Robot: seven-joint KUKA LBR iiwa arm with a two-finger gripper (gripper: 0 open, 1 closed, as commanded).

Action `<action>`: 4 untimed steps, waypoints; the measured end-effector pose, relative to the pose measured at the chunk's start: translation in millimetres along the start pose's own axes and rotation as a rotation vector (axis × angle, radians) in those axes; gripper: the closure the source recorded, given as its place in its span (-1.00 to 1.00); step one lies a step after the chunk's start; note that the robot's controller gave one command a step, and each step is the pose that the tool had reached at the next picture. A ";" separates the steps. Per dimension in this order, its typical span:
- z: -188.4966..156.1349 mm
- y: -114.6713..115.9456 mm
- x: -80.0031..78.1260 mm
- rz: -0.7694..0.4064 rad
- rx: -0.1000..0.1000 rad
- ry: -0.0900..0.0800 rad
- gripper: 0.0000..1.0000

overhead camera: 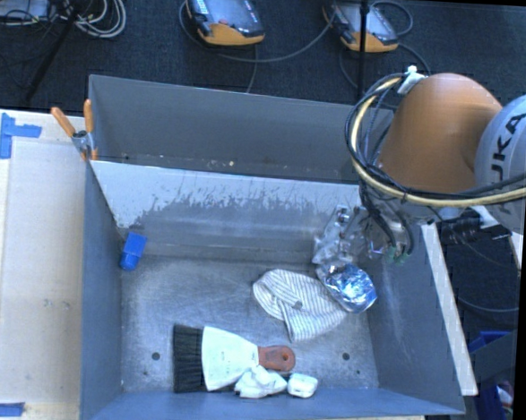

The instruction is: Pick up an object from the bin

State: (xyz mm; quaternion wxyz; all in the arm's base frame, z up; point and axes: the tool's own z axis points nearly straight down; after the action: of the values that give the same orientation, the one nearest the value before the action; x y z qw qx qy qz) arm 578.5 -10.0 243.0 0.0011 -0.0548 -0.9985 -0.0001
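Note:
My gripper (336, 242) hangs low at the right back of the bin, close to the back wall. Right below it, and touching it in the view, lies a crumpled shiny silver-blue wrapper (354, 288). A striped white cloth (296, 307) is bunched up just left of the wrapper, toward the bin's middle.
A hand brush (221, 358) with black bristles, a white body and a reddish handle lies near the front wall, with white crumpled scraps (264, 383) beside it. A small blue block (133, 250) sits at the left wall. The arm's orange cover and cables overhang the right rim.

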 end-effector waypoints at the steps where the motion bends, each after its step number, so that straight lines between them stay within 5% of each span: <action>1: -33.4 -13.4 21.9 -0.016 0.000 -0.003 1.00; 2: -33.4 -13.3 21.9 -0.016 0.000 -0.003 1.00; 3: 56.0 8.4 28.9 0.255 -0.001 -0.002 -1.00; 4: 88.9 16.3 32.9 0.341 0.001 0.006 -1.00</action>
State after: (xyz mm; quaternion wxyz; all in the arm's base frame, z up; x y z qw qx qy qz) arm 547.3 9.9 154.1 0.0040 -0.2235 -0.9747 0.0004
